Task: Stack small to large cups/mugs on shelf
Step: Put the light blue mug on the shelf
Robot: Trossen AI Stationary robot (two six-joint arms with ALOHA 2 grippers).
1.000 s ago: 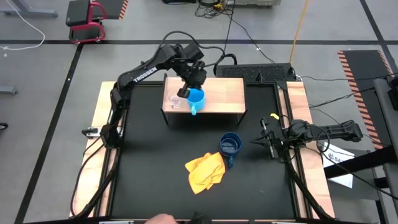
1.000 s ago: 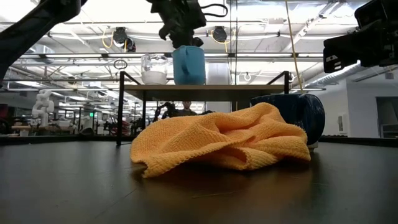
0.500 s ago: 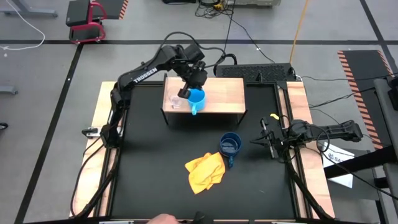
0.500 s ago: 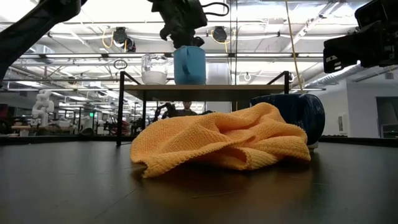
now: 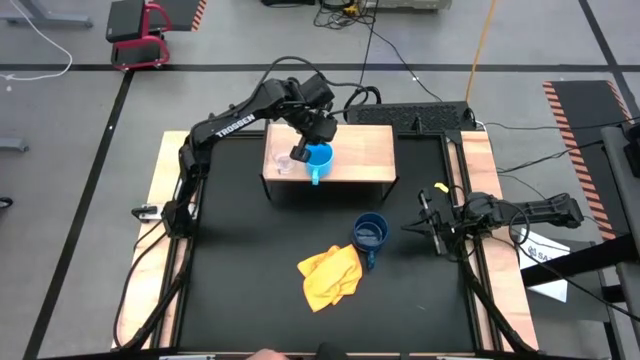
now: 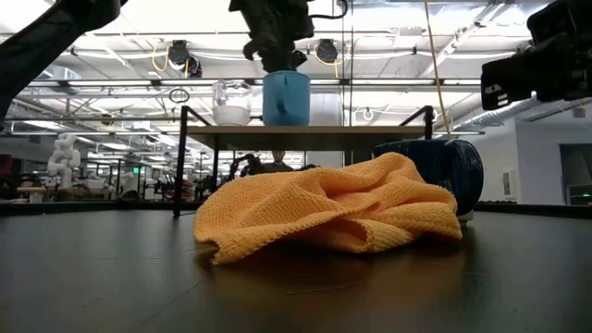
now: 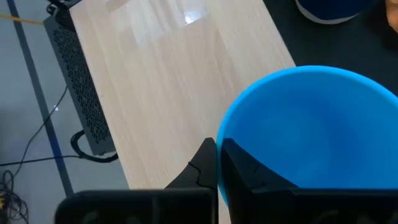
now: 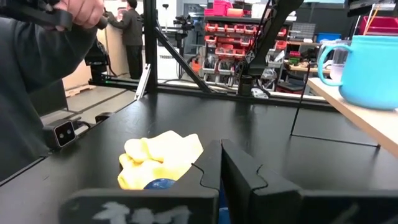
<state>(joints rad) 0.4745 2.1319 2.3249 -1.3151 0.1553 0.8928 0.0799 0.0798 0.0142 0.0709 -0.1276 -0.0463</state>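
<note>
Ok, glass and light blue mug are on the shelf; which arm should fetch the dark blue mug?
Probably right. The right gripper waits beside the dark blue mug on the mat, while the left gripper is at the light blue mug on the shelf.

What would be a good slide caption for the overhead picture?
Left gripper at the light blue mug beside the glass cup on the shelf; dark blue mug waits below.

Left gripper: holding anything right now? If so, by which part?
Yes. The left gripper is shut on the light blue mug, pinching its rim, with the mug on the shelf. The right gripper holds nothing.
</note>
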